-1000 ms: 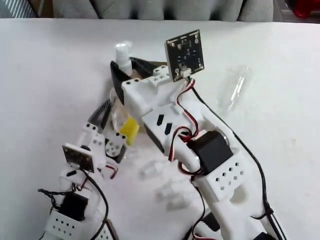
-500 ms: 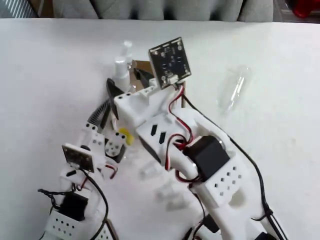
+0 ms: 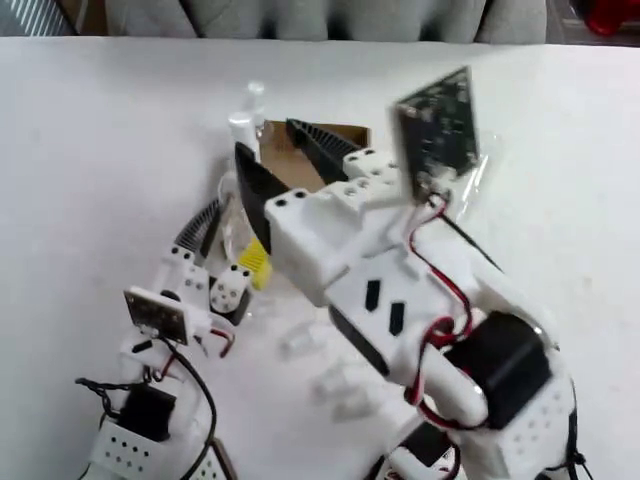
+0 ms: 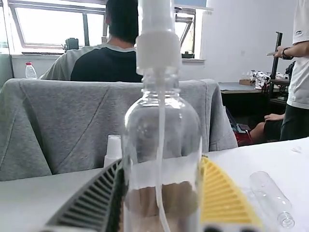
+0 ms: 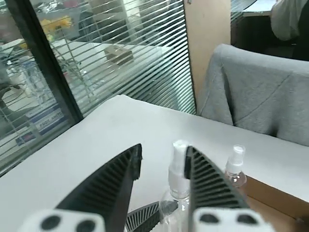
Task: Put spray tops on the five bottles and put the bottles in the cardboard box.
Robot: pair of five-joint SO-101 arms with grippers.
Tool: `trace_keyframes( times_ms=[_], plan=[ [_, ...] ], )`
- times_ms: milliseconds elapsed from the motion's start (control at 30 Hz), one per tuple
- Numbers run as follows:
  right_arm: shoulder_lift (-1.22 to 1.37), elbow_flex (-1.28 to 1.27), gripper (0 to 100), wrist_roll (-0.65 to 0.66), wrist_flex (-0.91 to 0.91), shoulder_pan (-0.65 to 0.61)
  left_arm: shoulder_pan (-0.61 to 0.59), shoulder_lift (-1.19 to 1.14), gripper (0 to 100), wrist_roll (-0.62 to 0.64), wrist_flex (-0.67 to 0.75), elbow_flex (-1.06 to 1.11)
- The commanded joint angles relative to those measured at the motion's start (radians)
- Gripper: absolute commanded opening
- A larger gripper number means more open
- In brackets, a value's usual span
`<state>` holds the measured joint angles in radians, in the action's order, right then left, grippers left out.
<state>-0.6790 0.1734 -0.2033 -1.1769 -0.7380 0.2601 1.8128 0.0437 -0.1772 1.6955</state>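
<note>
My left gripper (image 3: 232, 238) is shut on an upright clear bottle (image 3: 235, 215) that carries a white spray top (image 3: 244, 130). In the left wrist view the bottle (image 4: 161, 121) stands between the black finger and the yellow finger (image 4: 224, 198). My right gripper (image 3: 265, 137) is open above the cardboard box (image 3: 290, 165), just right of that spray top. In the right wrist view the topped bottle (image 5: 178, 174) shows between the spread fingers. A second topped bottle (image 5: 235, 166) stands by the box (image 5: 277, 198).
A bare clear bottle (image 3: 470, 175) lies on the table at the right, partly behind the right arm's camera board; it also lies beyond the left gripper (image 4: 270, 195). Loose spray tops (image 3: 345, 385) lie on the white table near the arms' bases.
The right gripper has come off the spray top and swung right and up over the box, its fingers wider apart. The left arm and its bottle have not moved.
</note>
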Motion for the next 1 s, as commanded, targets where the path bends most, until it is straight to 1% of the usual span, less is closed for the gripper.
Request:
trace_keyframes(
  times_ms=[0,67,133,233,333,400,467,533,633,733,867,967],
  plan=[
    [0.015,0.06,4.0,0.012,0.007,0.079,-0.028,0.018,2,-0.008,0.038,-0.003],
    [0.051,0.061,5.7,0.011,0.007,0.119,-0.028,0.018,2,-0.008,0.038,-0.003],
    [0.094,0.061,3.4,0.011,0.015,0.156,-0.028,0.018,2,-0.008,0.038,-0.003],
    [0.174,0.061,1.5,0.011,0.094,0.188,-0.028,0.018,2,-0.006,0.038,-0.003],
    [0.265,0.069,1.9,0.014,0.228,0.185,-0.028,0.018,2,-0.006,0.035,-0.003],
    [0.32,0.086,1.9,0.06,0.294,0.18,-0.028,0.018,2,-0.006,0.035,-0.003],
    [0.367,0.117,1.9,0.109,0.303,0.157,-0.028,0.018,2,-0.008,0.035,-0.003],
    [0.397,0.132,1.9,0.118,0.302,0.147,-0.028,0.018,2,-0.009,0.034,-0.003],
    [0.403,0.14,1.9,0.118,0.246,0.145,-0.028,0.018,2,-0.009,0.035,-0.003],
    [0.406,0.138,1.9,0.126,0.131,0.13,-0.028,0.018,2,-0.009,0.037,-0.003],
    [0.401,0.138,1.9,0.196,-0.027,0.096,-0.024,0.018,2,-0.008,0.037,-0.003],
    [0.389,0.14,1.9,0.195,-0.065,0.093,-0.024,0.018,2,-0.008,0.037,-0.003]
  ],
)
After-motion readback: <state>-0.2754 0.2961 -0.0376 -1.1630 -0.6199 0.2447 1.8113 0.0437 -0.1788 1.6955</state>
